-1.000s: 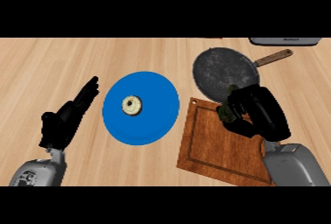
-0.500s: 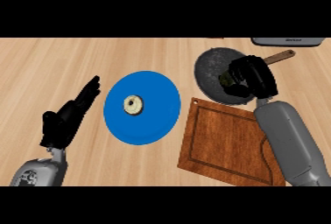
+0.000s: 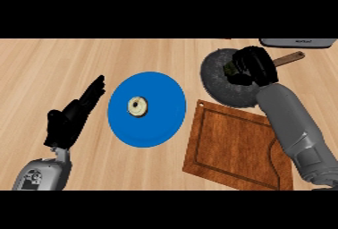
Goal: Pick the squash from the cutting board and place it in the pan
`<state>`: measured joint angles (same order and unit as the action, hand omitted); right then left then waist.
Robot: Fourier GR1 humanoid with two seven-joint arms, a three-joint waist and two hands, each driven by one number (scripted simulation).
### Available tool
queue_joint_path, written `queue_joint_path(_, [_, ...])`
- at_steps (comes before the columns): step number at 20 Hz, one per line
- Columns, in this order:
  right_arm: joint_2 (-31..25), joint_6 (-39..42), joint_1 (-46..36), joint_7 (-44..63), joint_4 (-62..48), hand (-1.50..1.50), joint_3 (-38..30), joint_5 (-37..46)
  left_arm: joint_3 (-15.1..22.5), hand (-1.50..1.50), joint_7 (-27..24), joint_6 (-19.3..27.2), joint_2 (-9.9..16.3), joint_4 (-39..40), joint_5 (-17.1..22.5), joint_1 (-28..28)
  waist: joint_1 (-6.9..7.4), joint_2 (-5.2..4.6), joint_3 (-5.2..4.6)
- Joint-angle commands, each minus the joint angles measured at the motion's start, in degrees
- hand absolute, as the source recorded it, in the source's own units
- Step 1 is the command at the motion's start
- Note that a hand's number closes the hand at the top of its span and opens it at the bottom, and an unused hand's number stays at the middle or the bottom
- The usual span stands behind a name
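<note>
We see the squash (image 3: 230, 69), dark green, only a sliver showing, curled inside the right hand (image 3: 254, 67) over the pan (image 3: 221, 82). The pan is dark grey, round, brown handle pointing away from the cutting board (image 3: 231, 147), which lies just beside it: brown wood, bare.

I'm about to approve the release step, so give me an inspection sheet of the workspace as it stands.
Surface: wooden counter, light grain.
Job's things: squash, only a sliver shows inside the right hand, above the dark pan; cutting board bare.
Clutter: blue plate with a small pale ring-shaped item on it.
Hands: right hand curled round the squash over the pan; left hand open, resting at the view's left.
Cables: nothing seen.
Surroundings: grey object at the top right edge, cut off.
</note>
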<state>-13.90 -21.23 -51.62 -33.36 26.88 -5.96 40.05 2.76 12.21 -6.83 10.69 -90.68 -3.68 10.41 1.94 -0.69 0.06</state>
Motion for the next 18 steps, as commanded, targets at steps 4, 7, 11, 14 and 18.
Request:
queue_joint_path(4, [-3.01, 5.46, -4.98, 12.46, -14.34, -1.5, 1.93, 5.32, 1.26, 0.0, -1.46, -0.11, -0.62, -0.29, -1.03, -0.43, 1.81, -0.74, -0.01])
queue_joint_path(7, [-2.6, 6.94, -6.19, 8.19, -16.73, -1.5, -0.8, 2.59, 0.91, 0.0, 0.03, -0.67, -0.58, 0.21, -0.42, 1.29, 2.28, -1.15, 0.1])
queue_joint_path(11, [-0.59, 8.49, -8.37, 5.84, -16.58, -1.5, -5.28, -2.12, 2.48, 0.0, -1.26, 0.24, -2.37, 1.37, -1.68, 2.36, 2.59, -1.53, 0.16])
queue_joint_path(14, [-0.78, 10.22, -6.38, 0.17, -15.91, -1.5, -10.34, -7.51, 1.68, 0.0, -1.76, -0.85, -1.2, -0.08, -0.73, 0.76, 2.83, -1.53, 0.25])
queue_joint_path(18, [-2.38, 16.47, -8.8, -2.02, -15.8, -1.5, -16.23, -13.78, 0.6, 0.0, -1.18, -0.93, -0.98, 0.83, -0.13, 2.31, 2.41, -1.37, 0.2])
